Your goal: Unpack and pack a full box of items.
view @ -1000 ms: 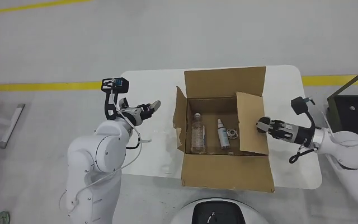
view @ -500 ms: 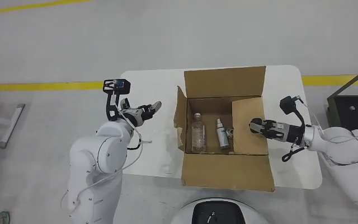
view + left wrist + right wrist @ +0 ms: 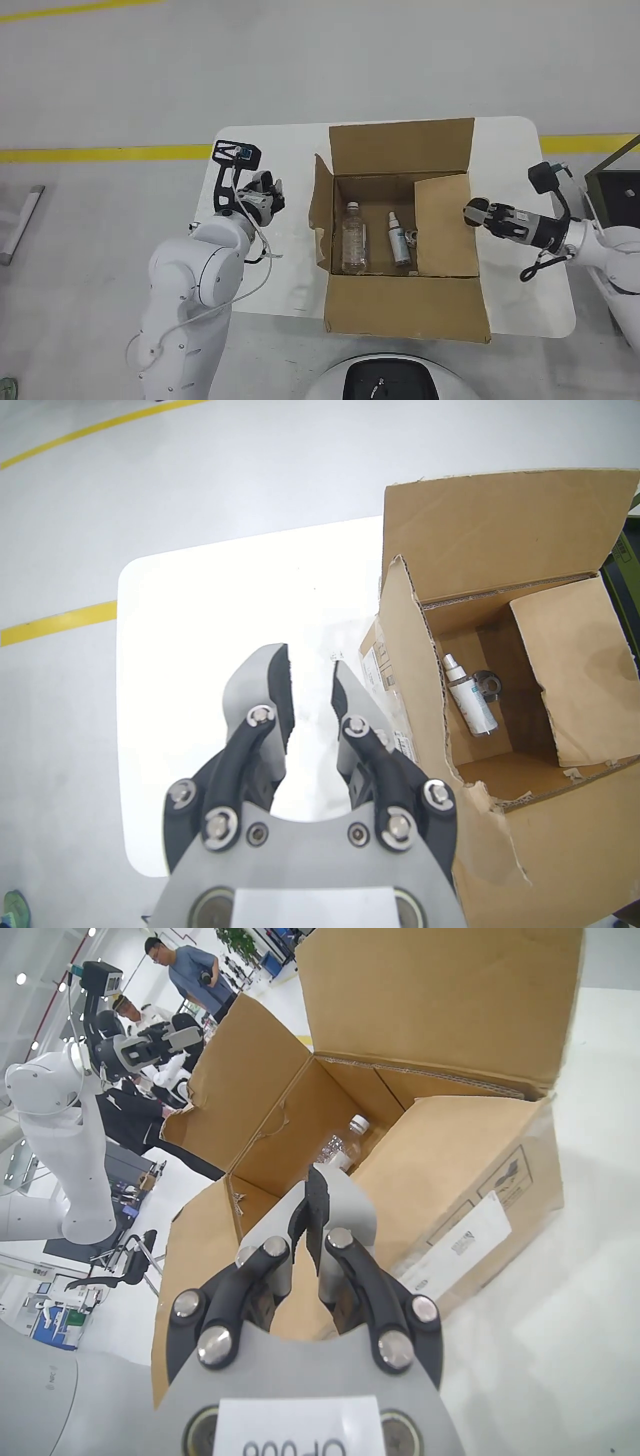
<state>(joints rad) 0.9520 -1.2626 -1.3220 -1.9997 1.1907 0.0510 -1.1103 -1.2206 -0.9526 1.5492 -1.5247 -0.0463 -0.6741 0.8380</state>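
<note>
An open cardboard box (image 3: 405,305) stands mid-table with its flaps spread. Inside lie a clear plastic bottle (image 3: 354,238), a white spray bottle (image 3: 398,238) and a small round metal part (image 3: 413,238). The right flap (image 3: 443,225) leans in over the box's inside. My right gripper (image 3: 475,212) is shut with nothing in it, just outside that flap's outer edge; its wrist view looks over the flap at the bottle (image 3: 345,1148). My left gripper (image 3: 310,670) is open and empty above bare table, left of the box (image 3: 500,525). The spray bottle (image 3: 470,697) shows there too.
The white table (image 3: 270,150) has free room left of the box and a narrower strip on the right. A dark green frame (image 3: 615,185) stands off the table's right end. A yellow floor line (image 3: 100,154) runs behind.
My right gripper pushed the right flap inward, then drew back to the right. The left arm swung closer to the box and its wrist turned.
</note>
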